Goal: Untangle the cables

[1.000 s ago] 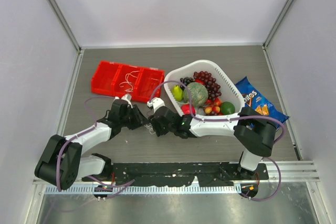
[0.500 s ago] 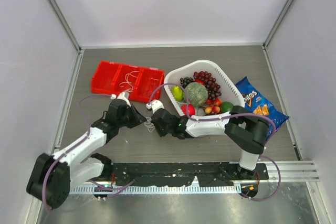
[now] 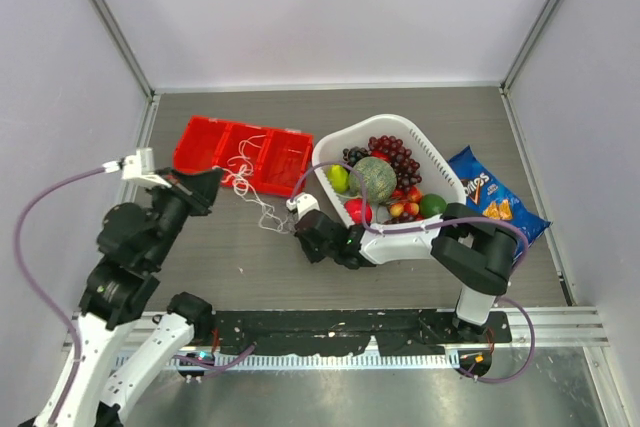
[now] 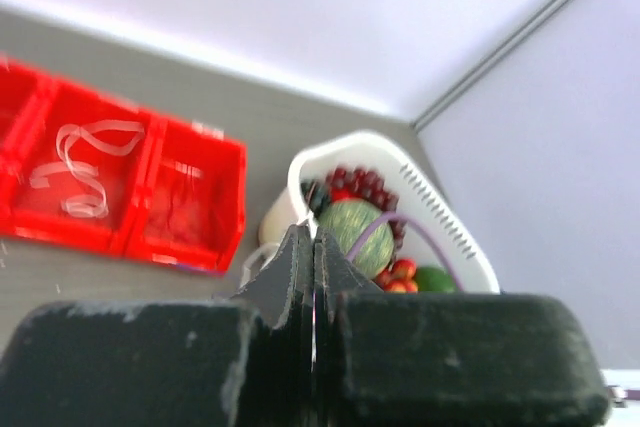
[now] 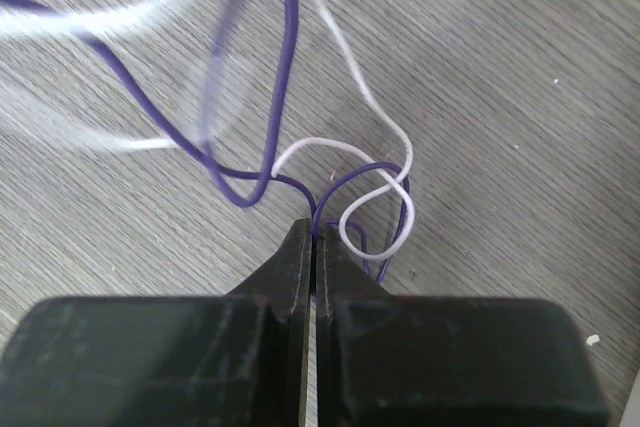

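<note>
The cables (image 3: 262,209), thin white and purple cords, stretch in a kinked line over the table between my two grippers. My left gripper (image 3: 218,180) is raised near the red bin's front edge and is shut on the strand's left end; in the left wrist view its jaws (image 4: 313,232) are pressed together with a white sliver at the tip. My right gripper (image 3: 293,227) sits low on the table, shut on the purple cable (image 5: 240,192), which loops with a white cable (image 5: 350,147) just ahead of the tips (image 5: 316,227).
A red three-compartment bin (image 3: 195,147) at the back left holds more white cord (image 4: 85,162). Beside the right arm stands a white basket (image 3: 440,162) of fruit. A blue chips bag (image 3: 490,202) lies to the right of it.
Both grippers have closed on the cords. The left arm has risen and drawn back to the left, pulling the tangle out into a long strand. The right gripper stayed near its spot.
</note>
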